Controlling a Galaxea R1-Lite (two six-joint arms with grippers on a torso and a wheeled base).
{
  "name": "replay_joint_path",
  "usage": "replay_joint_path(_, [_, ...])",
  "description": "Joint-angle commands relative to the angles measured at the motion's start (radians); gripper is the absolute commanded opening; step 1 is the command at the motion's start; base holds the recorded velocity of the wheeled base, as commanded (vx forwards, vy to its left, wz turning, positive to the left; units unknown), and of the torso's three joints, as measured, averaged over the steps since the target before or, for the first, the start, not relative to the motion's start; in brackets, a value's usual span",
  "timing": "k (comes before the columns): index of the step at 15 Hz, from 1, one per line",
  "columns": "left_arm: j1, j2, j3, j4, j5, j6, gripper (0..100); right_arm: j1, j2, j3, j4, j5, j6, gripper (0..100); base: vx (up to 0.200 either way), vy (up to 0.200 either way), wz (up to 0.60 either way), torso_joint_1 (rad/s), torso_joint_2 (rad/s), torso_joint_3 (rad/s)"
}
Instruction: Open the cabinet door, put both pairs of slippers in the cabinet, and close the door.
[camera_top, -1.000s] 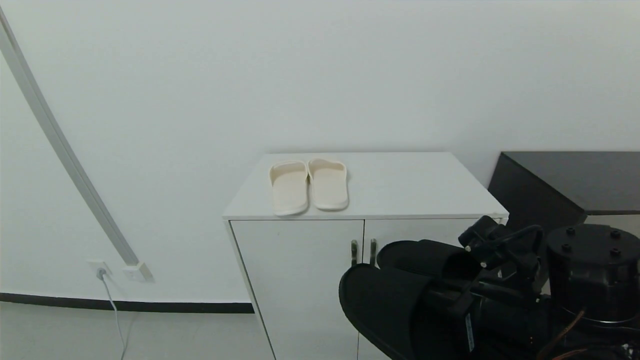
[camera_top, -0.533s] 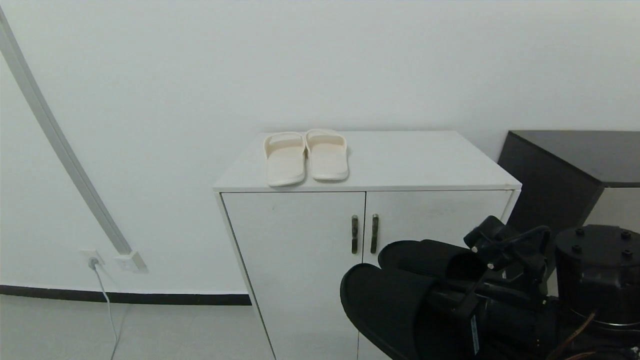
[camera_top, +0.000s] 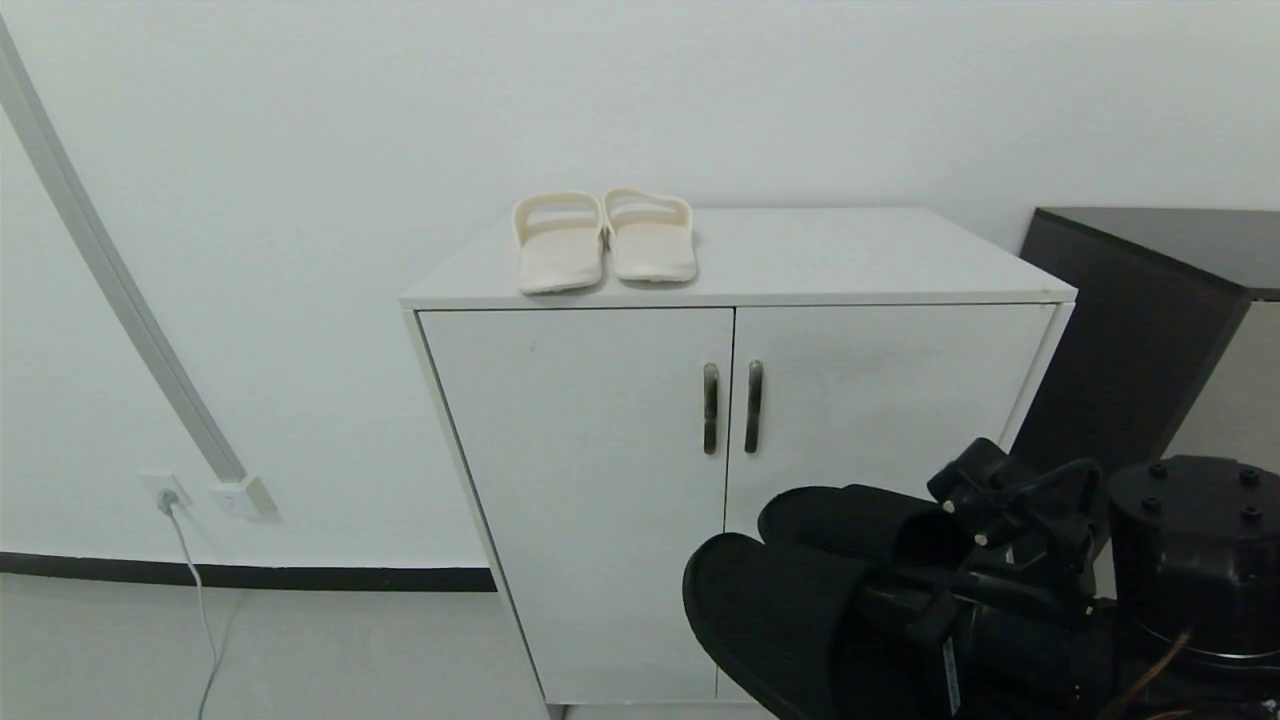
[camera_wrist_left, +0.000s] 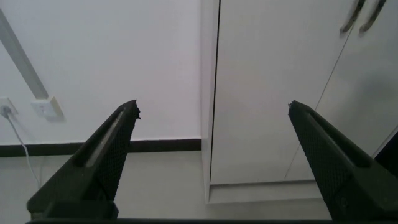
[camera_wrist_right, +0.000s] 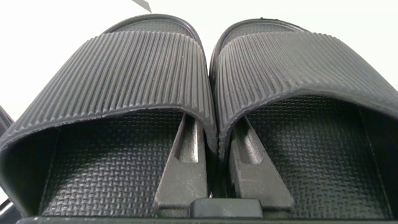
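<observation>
Holding the black slippers (camera_top: 800, 600) pinched together, the right gripper (camera_wrist_right: 213, 134) sat low before the shut cabinet (camera_top: 580, 480). Cream slippers (camera_top: 603, 237) lay on top. Left gripper (camera_wrist_left: 211, 109) gaped wide, empty. Door-opening was pending; it likely needed that gripper on a handle (camera_top: 711, 407).

Probably a home entryway: white cabinet (camera_top: 580, 480), cream slippers (camera_top: 605, 240), wall socket (camera_top: 160, 492).

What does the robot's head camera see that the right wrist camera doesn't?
Head view's own: the cream slippers on the white cabinet, its doors shut. Right wrist view's own: the right gripper, its fingers under the straps, pinching where the two shoes meet. Both: the black slippers.
</observation>
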Motion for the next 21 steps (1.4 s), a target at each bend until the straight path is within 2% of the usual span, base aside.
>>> replay_joint_path(1, [0.001, 0.000, 0.000, 0.000, 0.000, 0.000, 100, 0.000, 0.014, 0.002, -0.001, -0.001, -0.001, 0, 0.000, 0.000, 0.00, -0.119, 0.46, 0.344])
replay_joint_path(9, [0.001, 0.000, 0.000, 0.000, 0.000, 0.000, 100, 0.000, 0.012, 0.011, -0.001, 0.001, -0.001, 0, 0.000, 0.000, 0.00, -0.060, 0.44, 0.365])
replay_joint_path(15, [0.001, 0.000, -0.001, -0.001, 0.000, -0.001, 100, 0.000, 0.011, 0.019, -0.001, -0.001, -0.001, 0, 0.000, 0.000, 0.00, 0.000, 0.00, 0.000])
replay_joint_path(18, [0.001, 0.000, -0.004, -0.003, 0.000, 0.017, 100, 0.002, 0.009, 0.020, -0.003, -0.001, -0.003, 0, 0.000, 0.000, 0.00, -0.011, 0.10, 0.098])
replay_joint_path(20, [0.001, 0.011, -0.093, -0.015, 0.002, -0.007, 100, 0.002, 0.008, 0.022, -0.003, -0.001, -0.004, 0, 0.000, 0.000, 0.00, 0.002, 0.08, 0.056])
replay_joint_path(21, [0.001, 0.092, -0.166, 0.002, -0.009, -0.026, 100, 0.002, 0.006, 0.023, -0.003, -0.001, -0.003, 0, 0.000, 0.000, 0.00, 0.000, 0.00, 0.000])
